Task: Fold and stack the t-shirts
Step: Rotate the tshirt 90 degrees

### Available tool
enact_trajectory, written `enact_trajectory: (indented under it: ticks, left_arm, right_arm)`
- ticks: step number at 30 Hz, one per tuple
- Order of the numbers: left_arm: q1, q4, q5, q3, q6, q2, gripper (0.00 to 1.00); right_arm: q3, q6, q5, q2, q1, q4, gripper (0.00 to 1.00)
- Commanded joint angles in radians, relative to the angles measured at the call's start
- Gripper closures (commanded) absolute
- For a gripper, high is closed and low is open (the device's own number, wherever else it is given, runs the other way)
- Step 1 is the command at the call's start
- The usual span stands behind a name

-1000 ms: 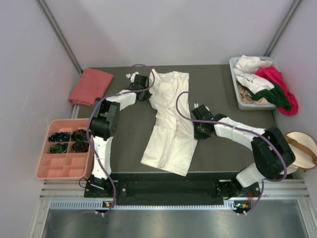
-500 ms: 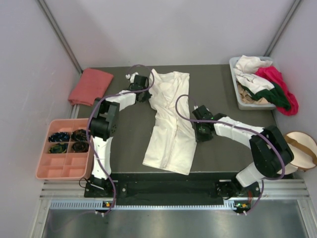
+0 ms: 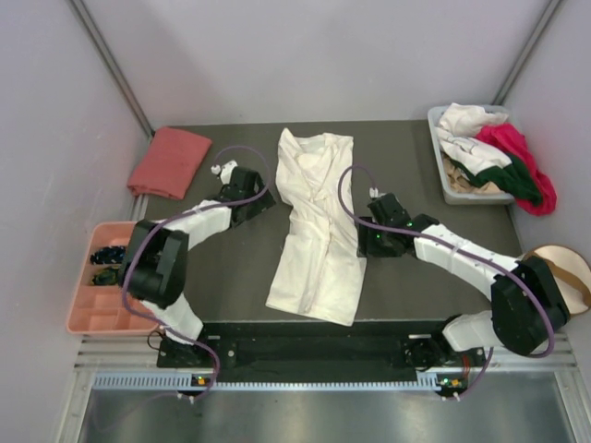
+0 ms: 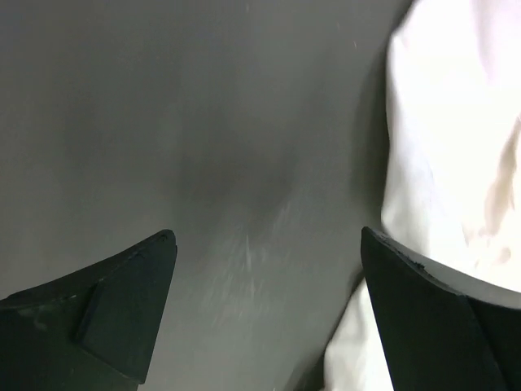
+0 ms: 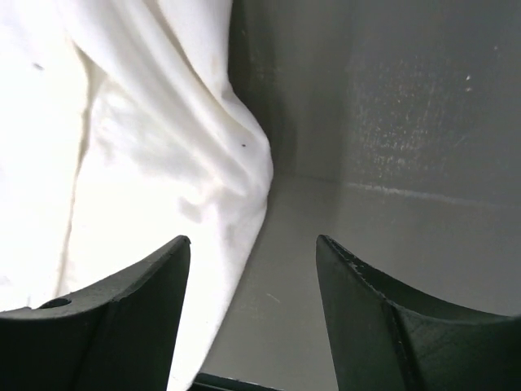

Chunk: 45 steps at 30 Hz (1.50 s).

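Your dark table [image 3: 231, 268] carries a cream-white t-shirt [image 3: 314, 221] at centre, a folded salmon-pink shirt [image 3: 169, 161] far left, and a grey bin [image 3: 436, 148] far right.

Your surroundings, left to right.
On your left a pink compartment tray [image 3: 115, 312] sits beside the left edge of the dark table [image 3: 240, 268], with small dark items [image 3: 110, 253] in its far compartments. A grey bin [image 3: 462, 196] stands at the table's far right corner. Nearer you on the right lies a round beige pouch [image 3: 565, 263] with a tan strap [image 3: 571, 280] across it.
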Motion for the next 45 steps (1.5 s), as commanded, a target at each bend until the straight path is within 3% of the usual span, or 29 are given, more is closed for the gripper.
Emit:
enact_trajectory:
  ticks: [1,6,10,15,30,33,36,37,40,41,44,45]
  left_arm:
    - [-0.089,0.026,-0.057,-0.202,-0.014,-0.254,0.01]
    - [-0.199,0.077,0.015,-0.431,-0.017,-0.429,0.01]
    - [-0.271,0.020,-0.065,-0.483,-0.011,-0.475,0.01]
    - [-0.282,0.023,-0.054,-0.535,-0.011,-0.484,0.01]
    - [-0.466,-0.076,0.030,-0.640,-0.117,-0.567,0.26]
    - [-0.511,-0.092,0.024,-0.670,-0.149,-0.593,0.33]
    - [-0.542,-0.101,0.019,-0.693,-0.175,-0.607,0.48]
    - [-0.552,-0.101,0.021,-0.697,-0.184,-0.609,0.58]
    - [-0.568,-0.107,0.026,-0.704,-0.206,-0.612,0.74]
    - [-0.571,-0.109,0.027,-0.707,-0.212,-0.616,0.85]
    - [-0.583,-0.124,0.038,-0.706,-0.229,-0.636,1.00]
    - [-0.588,-0.132,0.039,-0.704,-0.233,-0.642,1.00]
  right_arm:
    - [0.015,0.016,-0.002,-0.042,-0.005,0.061,0.37]
    - [0.007,0.027,-0.025,-0.031,-0.005,0.087,0.36]
    - [-0.016,0.047,-0.057,-0.046,-0.005,0.114,0.36]
    - [-0.036,0.073,-0.076,-0.083,-0.006,0.127,0.36]
    - [-0.059,0.079,-0.060,-0.126,-0.006,0.114,0.35]
    - [-0.062,0.081,-0.062,-0.132,-0.005,0.117,0.35]
    - [-0.067,0.082,-0.059,-0.141,-0.005,0.114,0.35]
    - [-0.070,0.084,-0.059,-0.144,-0.005,0.112,0.35]
    - [-0.077,0.084,-0.056,-0.155,-0.005,0.108,0.35]
    - [-0.081,0.082,-0.054,-0.157,-0.005,0.107,0.35]
    - [-0.088,0.082,-0.054,-0.161,-0.005,0.106,0.35]
    - [-0.091,0.082,-0.054,-0.163,-0.006,0.106,0.35]
